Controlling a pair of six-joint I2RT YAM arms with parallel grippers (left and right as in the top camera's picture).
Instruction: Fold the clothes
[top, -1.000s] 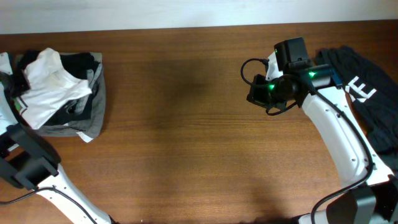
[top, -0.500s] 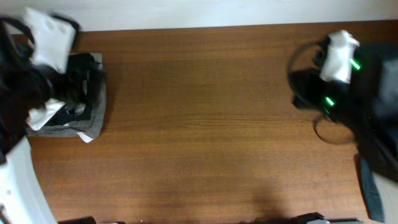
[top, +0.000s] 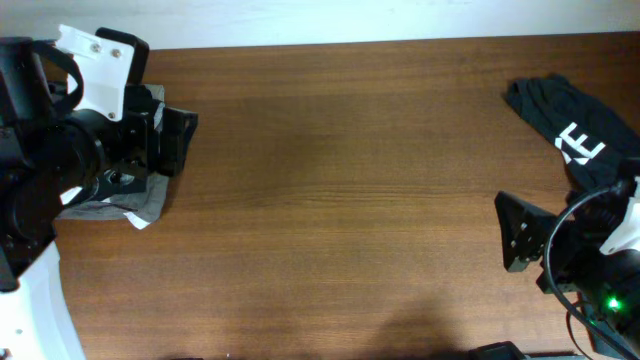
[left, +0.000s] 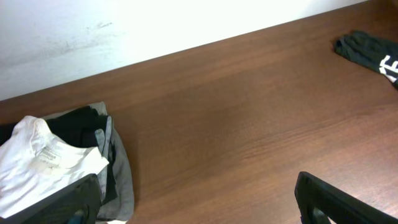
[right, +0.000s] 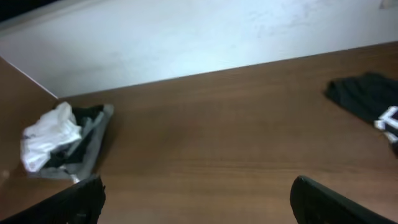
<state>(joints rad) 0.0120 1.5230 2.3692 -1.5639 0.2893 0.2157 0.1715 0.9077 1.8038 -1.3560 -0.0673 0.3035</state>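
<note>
1. Left claw (left: 198, 193): fingers wide apart, nothing held. It hangs over the pile at the 10 o'clock corner of the bench (top: 330, 200) (clock read from the overhead view).
2. Right claw (right: 196, 190): also spread and empty, raised near 4 o'clock.
3. White T-shirt (left: 43, 162): crumpled on top of the folded black and grey garments (left: 115, 171), touching them.
4. Black shirt (top: 570, 125): at 2 o'clock, not the job.
5. Judged step: pick-up not yet begun. Next, the left claw must drop onto the white cloth alone, pinch it, and carry it to mid-bench for spreading.
</note>
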